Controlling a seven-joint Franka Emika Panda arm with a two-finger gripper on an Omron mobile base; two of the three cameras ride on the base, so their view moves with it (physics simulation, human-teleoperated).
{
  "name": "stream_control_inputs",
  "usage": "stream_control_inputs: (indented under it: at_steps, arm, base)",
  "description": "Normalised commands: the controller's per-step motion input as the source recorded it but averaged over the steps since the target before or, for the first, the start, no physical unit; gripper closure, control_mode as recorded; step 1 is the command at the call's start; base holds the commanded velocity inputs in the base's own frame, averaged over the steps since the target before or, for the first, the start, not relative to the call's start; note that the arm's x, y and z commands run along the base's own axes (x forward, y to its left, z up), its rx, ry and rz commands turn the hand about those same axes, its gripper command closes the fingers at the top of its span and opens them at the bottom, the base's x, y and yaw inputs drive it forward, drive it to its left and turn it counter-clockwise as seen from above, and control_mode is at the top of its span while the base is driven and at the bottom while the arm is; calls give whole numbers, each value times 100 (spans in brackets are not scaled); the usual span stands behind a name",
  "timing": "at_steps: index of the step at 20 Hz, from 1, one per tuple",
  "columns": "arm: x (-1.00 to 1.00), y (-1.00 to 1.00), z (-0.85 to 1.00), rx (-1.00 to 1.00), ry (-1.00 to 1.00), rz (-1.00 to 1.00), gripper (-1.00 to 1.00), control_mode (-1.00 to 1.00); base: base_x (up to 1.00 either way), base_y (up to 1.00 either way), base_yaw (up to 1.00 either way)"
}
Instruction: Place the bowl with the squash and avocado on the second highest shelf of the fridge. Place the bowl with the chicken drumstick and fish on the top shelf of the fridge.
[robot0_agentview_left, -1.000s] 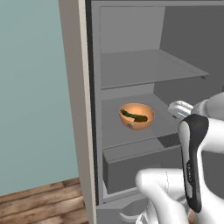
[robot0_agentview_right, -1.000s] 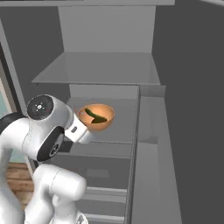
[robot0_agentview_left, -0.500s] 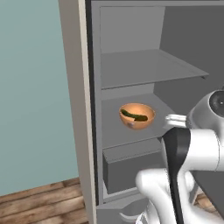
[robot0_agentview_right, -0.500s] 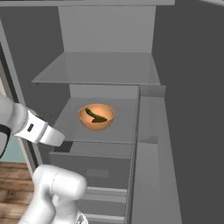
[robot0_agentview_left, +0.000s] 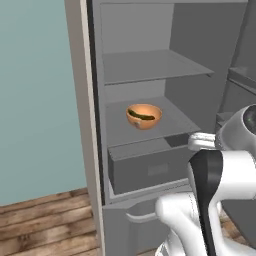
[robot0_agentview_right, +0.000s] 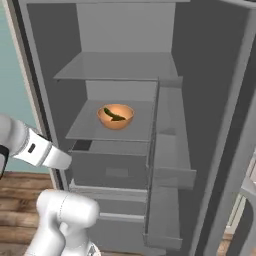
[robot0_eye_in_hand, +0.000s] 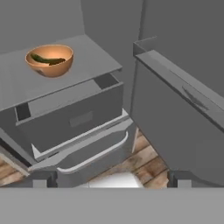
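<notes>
One bowl: I see the orange bowl (robot0_agentview_left: 144, 116) sitting on the second shelf from the top (robot0_agentview_left: 170, 120) of the open fridge (robot0_agentview_right: 210, 75); it rests on the board, upright, nearer the front edge than the back wall
Contents: a long dark green squash (robot0_eye_in_hand: 46, 60) lies across the inside of the bowl; I cannot make out the avocado
Fingers: my gripper (robot0_eye_in_hand: 109, 179) has its two dark fingertips (robot0_eye_in_hand: 40, 180) set wide apart at the bottom of the hand view; nothing sits between them
Bowl from the fingers: well ahead and above, toward the side of the left fingertip in the hand view; well apart from both tips
Drawer: a grey drawer (robot0_eye_in_hand: 70, 118) sits just under the bowl's shelf, between the fingers and the bowl
Top shelf: the uppermost grey board (robot0_agentview_right: 117, 67) lies above the bowl's shelf
Door: the fridge door with its bins (robot0_eye_in_hand: 175, 109) stands ahead of the right fingertip
Floor: wooden planks (robot0_agentview_left: 45, 220) run below the fridge
</notes>
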Motion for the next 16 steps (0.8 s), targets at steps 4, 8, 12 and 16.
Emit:
stream_control_inputs:
  at_steps: [4,8,12,16]
  arm:
    - [0,0,0,0,0,0,-100,100]
    - [0,0,0,0,0,0,-100,100]
    - [0,0,0,0,0,0,-100,100]
    - [0,0,0,0,0,0,-100,100]
  base:
    - [-100,35,0]
    - [-100,63,-42]
    - [-59,24,-87]
    - [-40,21,-92]
